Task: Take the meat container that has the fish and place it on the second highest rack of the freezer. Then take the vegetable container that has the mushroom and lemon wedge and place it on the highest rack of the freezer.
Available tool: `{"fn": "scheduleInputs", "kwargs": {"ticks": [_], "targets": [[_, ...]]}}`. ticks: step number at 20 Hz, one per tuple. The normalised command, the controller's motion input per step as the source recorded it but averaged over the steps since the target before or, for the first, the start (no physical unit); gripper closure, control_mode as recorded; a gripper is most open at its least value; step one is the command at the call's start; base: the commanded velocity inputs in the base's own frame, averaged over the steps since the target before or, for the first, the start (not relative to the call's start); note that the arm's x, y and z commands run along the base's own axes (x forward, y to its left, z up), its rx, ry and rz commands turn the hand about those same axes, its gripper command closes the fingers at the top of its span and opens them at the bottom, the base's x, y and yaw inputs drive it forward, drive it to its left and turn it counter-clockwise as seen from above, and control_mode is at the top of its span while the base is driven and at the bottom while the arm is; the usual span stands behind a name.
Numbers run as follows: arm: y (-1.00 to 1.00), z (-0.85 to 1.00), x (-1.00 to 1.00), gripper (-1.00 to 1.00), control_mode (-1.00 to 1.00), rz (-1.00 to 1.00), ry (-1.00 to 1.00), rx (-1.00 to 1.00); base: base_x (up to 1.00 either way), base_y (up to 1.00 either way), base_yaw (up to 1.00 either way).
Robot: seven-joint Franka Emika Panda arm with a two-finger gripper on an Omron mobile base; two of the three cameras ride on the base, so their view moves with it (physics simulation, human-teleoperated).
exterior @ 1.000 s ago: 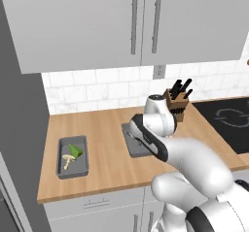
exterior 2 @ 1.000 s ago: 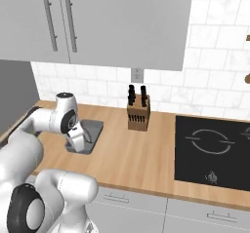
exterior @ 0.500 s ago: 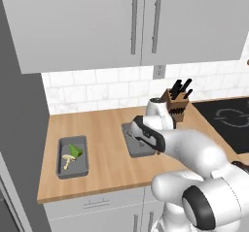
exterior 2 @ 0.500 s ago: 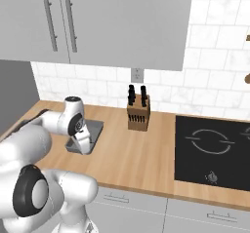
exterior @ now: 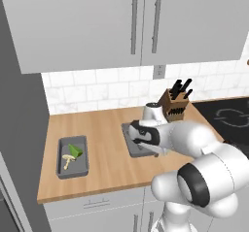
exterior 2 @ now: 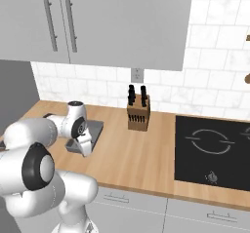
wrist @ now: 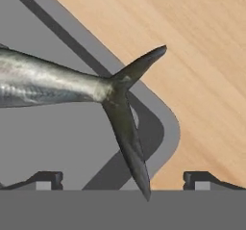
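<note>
Hovering low over the fish tray, nothing lifted yet

You have the gripper (wrist: 122, 178) spread wide and empty, its two tips standing on either side of the tail of the fish (wrist: 62, 87) in the hand view. The fish lies inside the meat container (exterior: 132, 143), which sits flat on the counter (exterior: 104, 170) at about 9 o'clock from the knife block (exterior: 175, 105). One rounded corner of that tray shows right under the hand, with bare wood beyond it.

Neither half of the job is done, by the look of it. The vegetable container (exterior: 73, 157) rests on the counter too, well off at 9 o'clock from the meat container, with the mushroom (exterior: 67, 160) and the lemon wedge (exterior: 75, 151) in it. You have both trays left to grasp and carry to the freezer racks.
</note>
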Motion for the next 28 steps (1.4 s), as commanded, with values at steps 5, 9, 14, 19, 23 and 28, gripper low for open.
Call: {"fn": "scheduleInputs", "kwargs": {"ticks": [5,9,14,19,23,28], "targets": [[0.00,-0.10,0.19,-1.00,-1.00,-0.04,0.00,0.00,0.00,0.00,0.00],[0.00,-0.44,0.07,-1.00,-1.00,-0.03,0.01,-0.01,0.00,0.00,0.00],[0.00,-0.17,0.01,1.00,-1.00,-0.01,0.00,0.00,0.00,0.00,0.00],[0.00,0.00,0.00,1.00,-1.00,0.00,0.00,0.00,0.00,0.00,0.00],[0.00,0.00,0.00,1.00,-1.00,0.00,0.00,0.00,0.00,0.00,0.00],[0.00,0.00,-0.09,1.00,-1.00,-0.02,0.00,0.00,0.00,0.00,0.00]]}}
